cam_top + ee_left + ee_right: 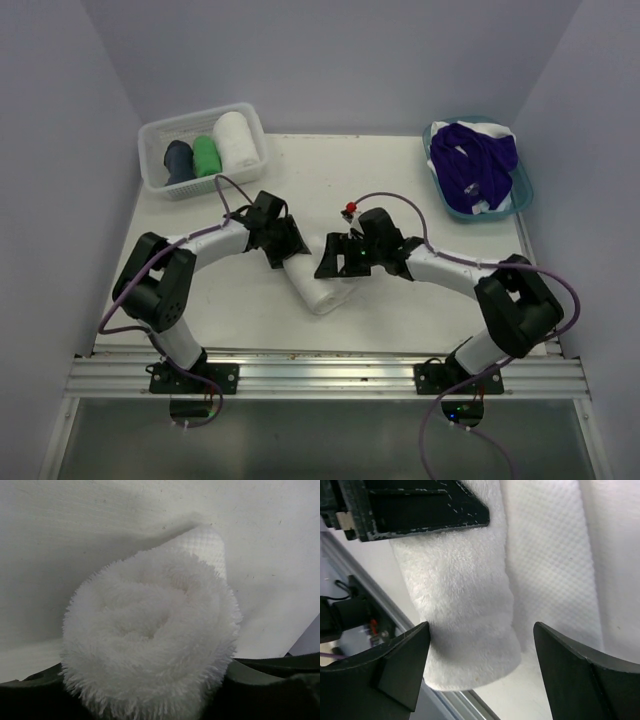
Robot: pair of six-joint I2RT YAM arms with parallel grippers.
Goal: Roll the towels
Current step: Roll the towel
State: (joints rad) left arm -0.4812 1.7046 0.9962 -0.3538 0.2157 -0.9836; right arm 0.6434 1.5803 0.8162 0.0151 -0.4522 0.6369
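Note:
A rolled white towel (322, 292) lies on the table between my two grippers. My left gripper (285, 250) holds its far end. In the left wrist view the fluffy spiral end of the towel (150, 625) fills the gap of that gripper (155, 695), and both dark fingers (280, 680) press its sides. My right gripper (328, 258) stands open over the near end. In the right wrist view the towel (465, 580) sits between the wide jaws of my right gripper (479, 645): the left fingertip touches it and the right one is apart.
A white plastic basket (250, 112) at the back left holds three rolls: navy (179, 160), green (207, 156) and white (234, 140). A light blue tub (525, 185) at the back right holds a crumpled purple towel (478, 155) over white cloth. The metal rail (330, 375) runs along the near edge.

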